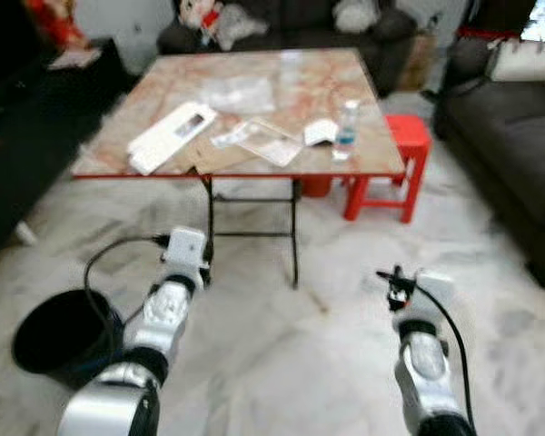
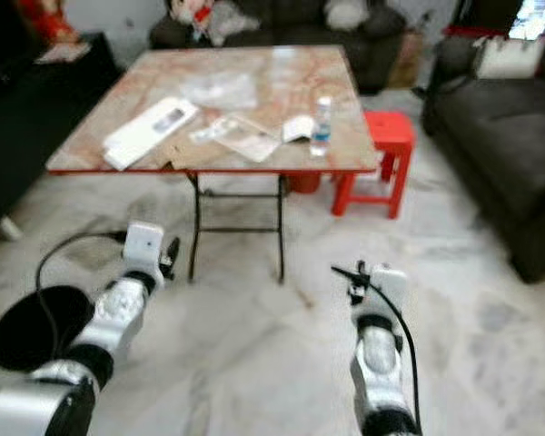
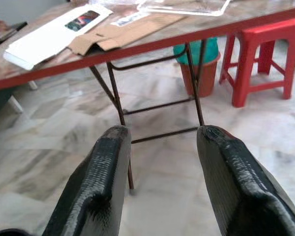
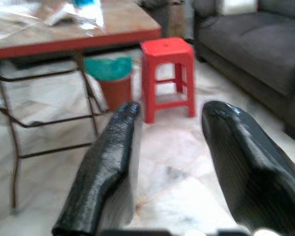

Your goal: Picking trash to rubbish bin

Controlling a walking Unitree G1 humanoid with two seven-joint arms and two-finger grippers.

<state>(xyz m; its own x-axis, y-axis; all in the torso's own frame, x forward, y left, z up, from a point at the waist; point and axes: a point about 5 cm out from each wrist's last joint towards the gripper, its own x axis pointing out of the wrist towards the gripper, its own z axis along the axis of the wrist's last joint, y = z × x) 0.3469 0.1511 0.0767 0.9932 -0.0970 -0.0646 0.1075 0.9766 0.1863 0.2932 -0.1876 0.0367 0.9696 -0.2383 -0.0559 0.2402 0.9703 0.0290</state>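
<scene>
Marble-patterned floor, living room; folding table (image 1: 363, 109) with a red edge stands ahead at 12 o'clock, sofas behind it and at 3 o'clock. Left to right: black rubbish bin (image 1: 59, 341) on the floor at about 8 o'clock, just beside the left arm; on the tabletop, a white flat box (image 1: 171, 136) at 11 o'clock, long axis running from near-left to far-right, with brown cardboard (image 1: 220, 159) just beside it at the near edge; clear plastic wrapper (image 1: 263, 139) near 12; small white packet (image 1: 321, 132); water bottle (image 1: 346, 130) upright at 1 o'clock; red stool (image 1: 392, 168) beside the table. Left gripper (image 3: 160, 172) is held at about table-top height, fingers parted and holding nothing, aimed at the table legs. Right gripper (image 4: 169, 167) likewise spread and empty, aimed toward the stool and an orange bin with a green liner (image 4: 113, 78) under the table. Judgement: all trash lies ahead of both grippers, well apart; left arm is nearer the box and cardboard, right arm nearer the bottle. An approach is needed before any reach.
</scene>
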